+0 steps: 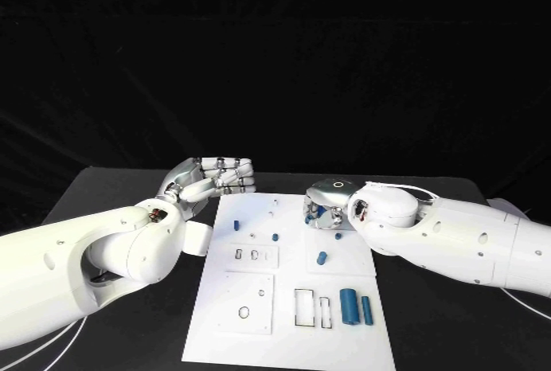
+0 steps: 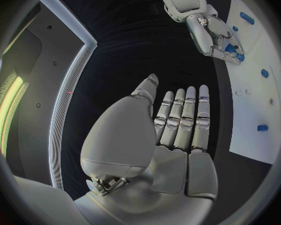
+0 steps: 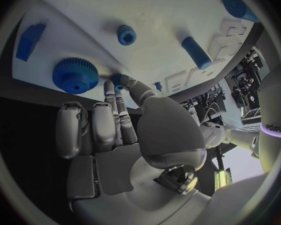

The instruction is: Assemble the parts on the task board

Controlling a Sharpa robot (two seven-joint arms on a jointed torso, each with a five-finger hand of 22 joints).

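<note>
A: What is seen nearest on the board [image 1: 218,339]?

B: At its near right, two blue cylinders [image 1: 350,306] are laid side by side, next to a pair of narrow rectangular slots. An oval hole is cut in the near left panel.

A: And farther along?

B: A short blue peg [image 1: 322,258] is laid right of centre, beyond the slots. A second small peg [image 1: 236,224] is placed at the left side, and tiny blue studs are dotted around the far middle. The board itself is laid on the black counter [image 1: 127,188].

A: How is the right hand [image 1: 322,212] placed?

B: It is lowered onto the board's far right part. In the right wrist view, a small blue piece [image 3: 117,80] is met by the fingertips [image 3: 127,79], with a blue gear [image 3: 75,75] just beside them; whether the piece is actually pinched cannot be told. A round peg [image 3: 126,34] and a longer cylinder [image 3: 196,52] are seen past it on the white surface.

A: And the left hand [image 1: 212,180]?

B: It is held above the counter at the board's far left corner. In the left wrist view the fingers [image 2: 182,117] are stretched out straight and nothing is gripped.
</note>
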